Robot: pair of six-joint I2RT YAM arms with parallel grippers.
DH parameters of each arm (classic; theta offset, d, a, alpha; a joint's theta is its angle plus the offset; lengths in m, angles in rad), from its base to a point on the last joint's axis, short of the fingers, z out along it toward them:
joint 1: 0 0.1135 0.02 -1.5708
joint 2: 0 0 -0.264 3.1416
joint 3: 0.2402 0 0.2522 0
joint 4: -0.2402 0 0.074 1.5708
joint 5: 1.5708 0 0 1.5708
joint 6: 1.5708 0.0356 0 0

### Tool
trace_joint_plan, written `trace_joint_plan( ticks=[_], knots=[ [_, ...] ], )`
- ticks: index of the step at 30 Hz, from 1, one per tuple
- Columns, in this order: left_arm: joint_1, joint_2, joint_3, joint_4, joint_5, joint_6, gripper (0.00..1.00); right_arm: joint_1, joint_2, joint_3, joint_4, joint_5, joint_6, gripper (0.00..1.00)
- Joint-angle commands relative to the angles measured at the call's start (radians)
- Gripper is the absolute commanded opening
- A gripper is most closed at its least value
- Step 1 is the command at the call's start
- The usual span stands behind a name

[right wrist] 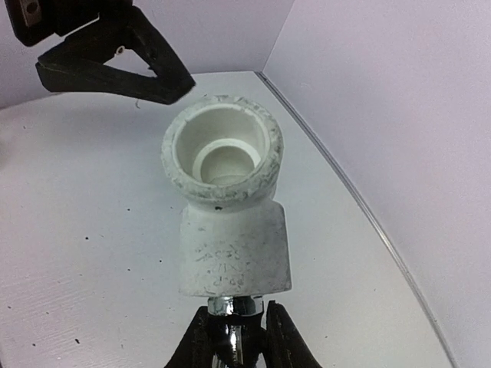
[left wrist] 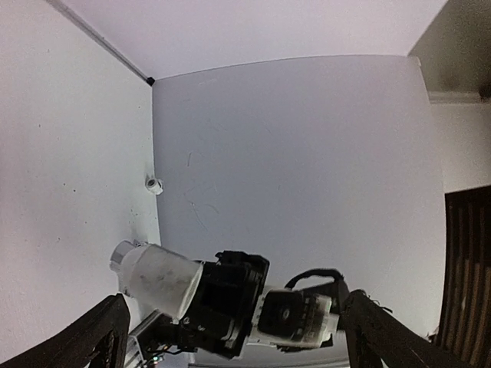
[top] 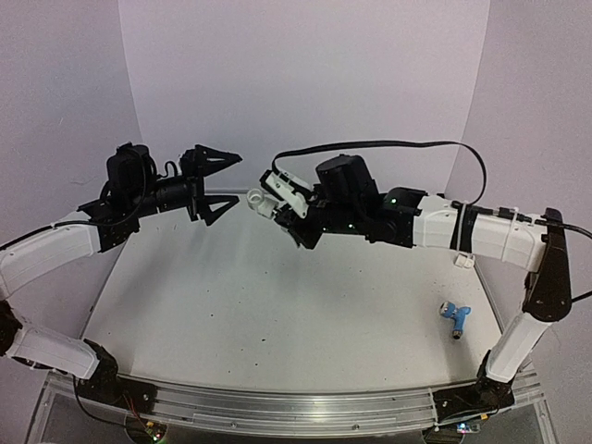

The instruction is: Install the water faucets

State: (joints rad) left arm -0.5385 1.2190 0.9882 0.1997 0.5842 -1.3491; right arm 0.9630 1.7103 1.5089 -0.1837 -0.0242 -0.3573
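Two arms are raised above the table point(top: 277, 324), their grippers facing each other at mid-height near the back wall.

Left gripper point(top: 239, 178): released, jaws spread wide, nothing between them. Its black fingers point(left wrist: 96, 337) sit at the lower corners of the left wrist view. It stands just beside the right arm's load and does not touch it.

Right gripper point(right wrist: 233, 336): clenched on a shiny metal stem, which reads as the silver water faucet point(right wrist: 230, 308). Only a short chrome section shows between the fingers, and the spout cannot be seen. A white plastic pipe fitting point(right wrist: 230, 230) sits on the end of that stem, scuffed and speckled. Its open round socket points up, toward the right wrist camera. Whether the stem is threaded fully home cannot be told.

In the right wrist view one left finger lies just above and to the left of the socket rim, with a clear gap.

One light blue water faucet point(top: 455, 316) lies on its side on the table near the right edge. It is close to the right arm's upright link, well apart from both grippers, and nothing touches it.
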Motion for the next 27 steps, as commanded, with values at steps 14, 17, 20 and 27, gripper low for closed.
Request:
trace_joint_plan(
  ticks=[14, 17, 20, 27],
  knots=[
    [-0.106, 0.215, 0.119, 0.006, -0.051, -0.055, 0.77, 0.094, 0.068, 0.094, 0.134, 0.255, -0.156, 0.0],
    [-0.107, 0.214, 0.133, 0.008, -0.046, 0.006, 0.57, 0.094, 0.066, 0.095, 0.124, 0.225, -0.117, 0.0],
    [-0.109, 0.197, 0.153, 0.008, -0.041, 0.131, 0.34, 0.085, 0.063, 0.116, 0.075, 0.107, 0.005, 0.0],
    [-0.109, 0.154, 0.196, 0.014, 0.102, 0.532, 0.0, -0.194, 0.1, 0.202, 0.089, -0.953, 0.651, 0.0]
  ],
)
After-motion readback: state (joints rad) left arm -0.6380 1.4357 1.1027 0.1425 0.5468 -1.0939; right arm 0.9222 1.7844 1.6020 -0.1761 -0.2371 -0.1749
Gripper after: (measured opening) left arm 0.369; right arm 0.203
